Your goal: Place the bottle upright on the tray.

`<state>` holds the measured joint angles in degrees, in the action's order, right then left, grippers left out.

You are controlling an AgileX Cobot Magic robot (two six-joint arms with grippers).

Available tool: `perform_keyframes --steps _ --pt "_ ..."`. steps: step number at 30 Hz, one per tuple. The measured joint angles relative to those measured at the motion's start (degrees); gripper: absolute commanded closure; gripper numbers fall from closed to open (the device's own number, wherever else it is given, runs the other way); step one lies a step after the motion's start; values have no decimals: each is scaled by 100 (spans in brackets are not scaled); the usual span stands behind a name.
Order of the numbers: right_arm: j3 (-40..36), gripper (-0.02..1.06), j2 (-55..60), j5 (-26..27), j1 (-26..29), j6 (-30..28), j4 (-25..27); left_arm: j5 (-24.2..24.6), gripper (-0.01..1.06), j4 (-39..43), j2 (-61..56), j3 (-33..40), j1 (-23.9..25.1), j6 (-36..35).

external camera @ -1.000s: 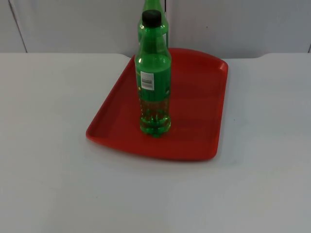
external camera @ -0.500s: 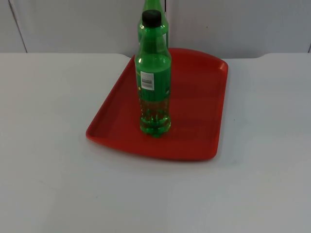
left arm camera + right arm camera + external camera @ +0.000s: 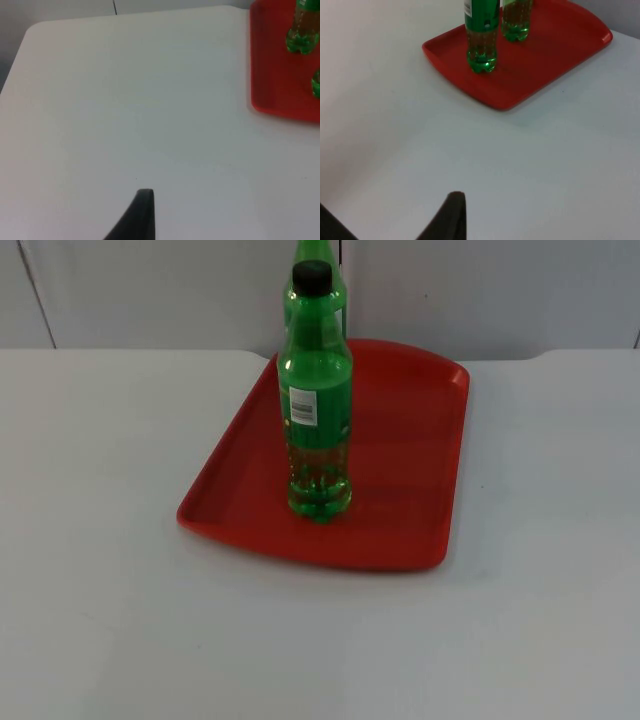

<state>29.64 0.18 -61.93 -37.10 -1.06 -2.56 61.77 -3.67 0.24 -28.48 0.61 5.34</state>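
On the red tray (image 3: 410, 440), 2 green bottles (image 3: 317, 400) stand upright, label print probably illegible.

1. The top view looks down and forward over the desk (image 3: 100, 620) toward the far wall.
2. Each wrist view looks from well back across bare desk.
3. All three share the red tray (image 3: 410, 470) (image 3: 280, 95) (image 3: 545, 55).

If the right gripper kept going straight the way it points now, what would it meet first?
Probably bare white table, which lies just beyond the right gripper. Further along that line sits the red tray with two upright green bottles; depth is hard to judge.
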Motion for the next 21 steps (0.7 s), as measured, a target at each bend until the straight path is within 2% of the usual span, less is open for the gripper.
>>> perform_keyframes --steps 20,21 --pt "0 -1 0 0 1809 0 0 0 0 0 0 0 0 0" --pt "0 -1 0 0 2015 0 0 0 0 0 0 0 0 0"
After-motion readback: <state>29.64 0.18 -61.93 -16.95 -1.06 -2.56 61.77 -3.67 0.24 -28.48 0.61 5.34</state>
